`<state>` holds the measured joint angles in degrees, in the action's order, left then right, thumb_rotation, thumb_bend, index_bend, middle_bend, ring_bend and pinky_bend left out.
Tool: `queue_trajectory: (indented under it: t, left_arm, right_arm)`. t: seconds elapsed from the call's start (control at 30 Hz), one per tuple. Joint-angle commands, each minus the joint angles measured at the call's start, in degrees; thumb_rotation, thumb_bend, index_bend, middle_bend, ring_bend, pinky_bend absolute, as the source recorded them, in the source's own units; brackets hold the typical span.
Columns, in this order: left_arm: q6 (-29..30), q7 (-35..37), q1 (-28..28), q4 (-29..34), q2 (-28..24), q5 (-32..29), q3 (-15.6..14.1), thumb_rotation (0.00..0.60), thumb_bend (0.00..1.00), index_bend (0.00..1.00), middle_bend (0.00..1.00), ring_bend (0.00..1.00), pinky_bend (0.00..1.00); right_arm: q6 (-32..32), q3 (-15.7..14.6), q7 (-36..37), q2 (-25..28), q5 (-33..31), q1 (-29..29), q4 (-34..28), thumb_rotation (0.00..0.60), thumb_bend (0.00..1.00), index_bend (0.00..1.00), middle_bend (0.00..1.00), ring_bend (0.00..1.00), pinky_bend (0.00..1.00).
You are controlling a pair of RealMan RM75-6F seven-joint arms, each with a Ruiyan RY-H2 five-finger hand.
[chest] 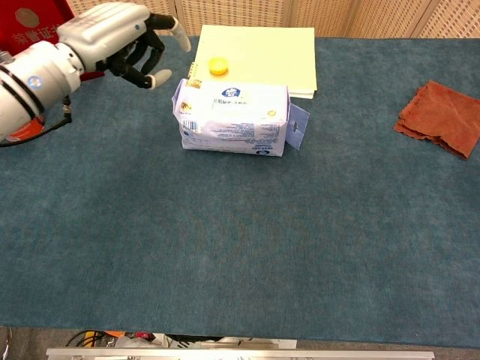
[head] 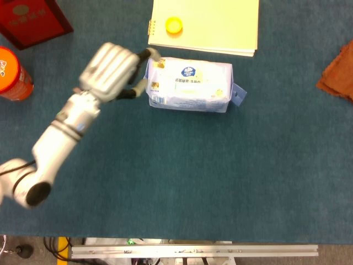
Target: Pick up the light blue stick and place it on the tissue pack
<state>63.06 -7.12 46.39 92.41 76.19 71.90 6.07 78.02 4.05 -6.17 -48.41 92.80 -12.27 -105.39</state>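
Note:
The tissue pack (head: 190, 85) (chest: 234, 118), pale lilac with a blue logo, lies on the blue table cloth below the yellow pad. A faint pale strip (head: 190, 89) lies along its top; it looks like the light blue stick but barely stands out from the wrapper. My left hand (head: 113, 72) (chest: 124, 41) hovers just left of the pack. Its fingers are loosely curled and apart, with nothing in them. The fingertips (head: 150, 54) are close to the pack's left end. No right hand appears in either view.
A yellow pad (head: 204, 22) (chest: 259, 49) with a yellow cap (head: 174, 25) (chest: 217, 66) on it lies behind the pack. A red box (head: 33, 19) and an orange can (head: 12, 72) stand at far left. A rust cloth (head: 337, 69) (chest: 442, 116) lies at the right.

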Motion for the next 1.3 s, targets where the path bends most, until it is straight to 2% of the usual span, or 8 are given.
queue_trajectory:
  t: [0.03,0.23,0.37,0.47,0.6,0.77,1.07,1.3]
  left_arm:
    - [7.8,-2.5,-6.4,1.9,-1.8,3.5,-3.0,0.600,0.38,0.30,0.65,0.68,0.82]
    - [13.6,-0.7,-12.6,2.2,-4.4,6.3,-5.5,0.600,0.38,0.28,0.57,0.60,0.74]
    - [16.7,-0.1,-16.6,2.7,-6.7,7.3,-6.9,0.600,0.38,0.27,0.53,0.57,0.68]
    - [18.4,0.2,-19.3,2.5,-7.4,7.9,-7.8,0.600,0.38,0.26,0.51,0.55,0.66]
    - [20.8,-1.1,-22.1,1.2,-7.7,8.4,-8.3,0.600,0.38,0.25,0.50,0.54,0.64]
    - [23.7,0.0,-25.5,-0.7,-7.7,9.3,-8.1,0.600,0.38,0.25,0.50,0.54,0.63]
    - [23.5,1.4,-28.0,-0.6,-8.5,10.5,-7.7,0.600,0.38,0.25,0.50,0.54,0.63]
    - [22.7,1.2,-28.8,0.1,-8.5,11.3,-6.8,0.600,0.40,0.23,0.50,0.55,0.63]
  right_arm:
    - [-1.8,0.3,-2.2,0.6,0.7,-1.5,-2.2,0.600,0.37,0.11,0.40,0.42,0.58]
    - [-5.7,0.9,-5.2,0.9,0.3,-4.2,-6.5,0.600,0.46,0.11,0.44,0.49,0.61]
    - [-10.3,1.5,-7.6,0.5,-0.6,-7.2,-8.8,0.600,0.64,0.10,0.60,0.63,0.72]
    - [-15.5,2.2,-10.2,0.7,-4.1,-10.1,-11.9,0.600,0.83,0.03,0.75,0.73,0.79]
    - [-20.8,3.5,-13.1,-0.8,-8.3,-13.9,-13.7,0.600,0.99,0.00,0.85,0.84,0.87]
    - [-27.9,5.5,-15.4,-4.5,-16.3,-20.0,-13.9,0.600,1.00,0.00,0.99,1.00,1.00]
    - [-35.8,7.4,-21.0,-10.6,-34.3,-31.3,-10.7,0.600,1.00,0.00,1.00,1.00,1.00]
    - [-38.1,6.4,-25.6,-14.2,-50.0,-41.5,-8.0,0.600,1.00,0.00,1.00,1.00,1.00]
